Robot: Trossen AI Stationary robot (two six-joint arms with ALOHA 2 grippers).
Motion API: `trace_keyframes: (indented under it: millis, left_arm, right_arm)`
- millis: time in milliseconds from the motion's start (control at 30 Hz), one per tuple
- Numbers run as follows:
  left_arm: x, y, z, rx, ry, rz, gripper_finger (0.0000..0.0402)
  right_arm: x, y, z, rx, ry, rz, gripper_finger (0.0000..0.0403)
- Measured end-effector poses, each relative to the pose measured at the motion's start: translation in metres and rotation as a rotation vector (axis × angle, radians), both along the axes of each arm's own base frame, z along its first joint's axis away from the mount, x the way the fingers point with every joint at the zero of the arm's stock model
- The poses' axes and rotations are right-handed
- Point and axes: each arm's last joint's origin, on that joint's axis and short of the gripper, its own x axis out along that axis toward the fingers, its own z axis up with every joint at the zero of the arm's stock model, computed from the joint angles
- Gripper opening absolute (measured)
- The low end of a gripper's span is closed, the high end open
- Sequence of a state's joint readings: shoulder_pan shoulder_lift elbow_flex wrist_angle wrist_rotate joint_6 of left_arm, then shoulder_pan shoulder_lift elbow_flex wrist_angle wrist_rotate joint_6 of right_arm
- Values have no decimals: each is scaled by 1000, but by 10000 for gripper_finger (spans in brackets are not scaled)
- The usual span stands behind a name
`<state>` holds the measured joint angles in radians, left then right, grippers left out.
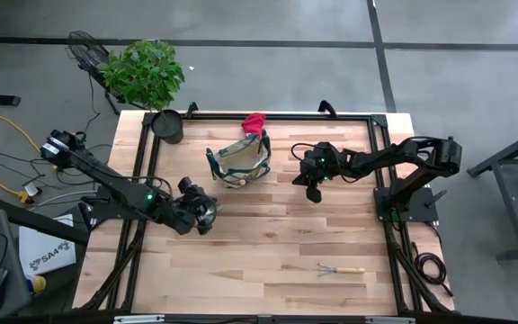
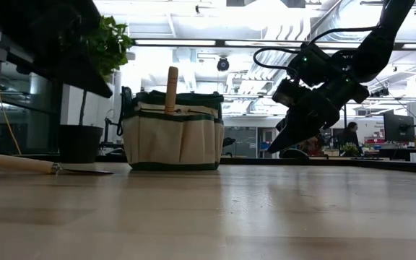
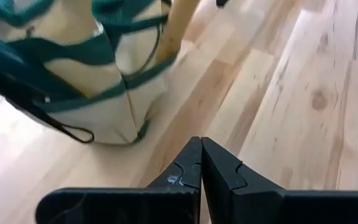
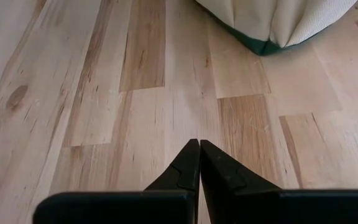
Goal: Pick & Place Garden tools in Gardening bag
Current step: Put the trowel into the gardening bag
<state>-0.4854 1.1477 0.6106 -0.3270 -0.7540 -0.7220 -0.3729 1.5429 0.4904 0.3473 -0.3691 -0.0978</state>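
The tan gardening bag (image 1: 238, 160) with green trim stands upright on the table's far middle; it also shows in the low view (image 2: 172, 133). A wooden tool handle (image 2: 171, 90) sticks up out of it, seen too in the left wrist view (image 3: 176, 28). A red glove (image 1: 254, 121) lies at the bag's far rim. A wooden-handled mini rake (image 1: 340, 269) lies flat near the table's near right. My left gripper (image 1: 207, 211) is shut and empty, near-left of the bag (image 3: 92, 81). My right gripper (image 1: 313, 192) is shut and empty above the table, right of the bag (image 4: 272, 25).
A black pot (image 1: 167, 126) with a green plant stands at the table's far left corner. A wooden handle (image 2: 13, 162) lies on the table at the low view's left edge. Bare wood lies between the grippers and toward the near edge.
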Motion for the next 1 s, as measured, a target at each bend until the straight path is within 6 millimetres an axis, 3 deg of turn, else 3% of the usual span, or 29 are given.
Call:
trace_keyframes:
  millis: [400,600,733,1000]
  left_arm:
    - [-21,2,-18,-226,331,-44,0]
    - [-23,1,-20,-312,370,-44,6]
    - [-23,0,-20,-352,379,-37,42]
    - [-28,3,-22,-334,412,8,156]
  right_arm:
    - [0,0,0,0,0,0,3]
    - [0,0,0,0,0,0,3]
    - [0,0,0,1,0,-1,3]
    - [0,0,0,3,0,-2,3]
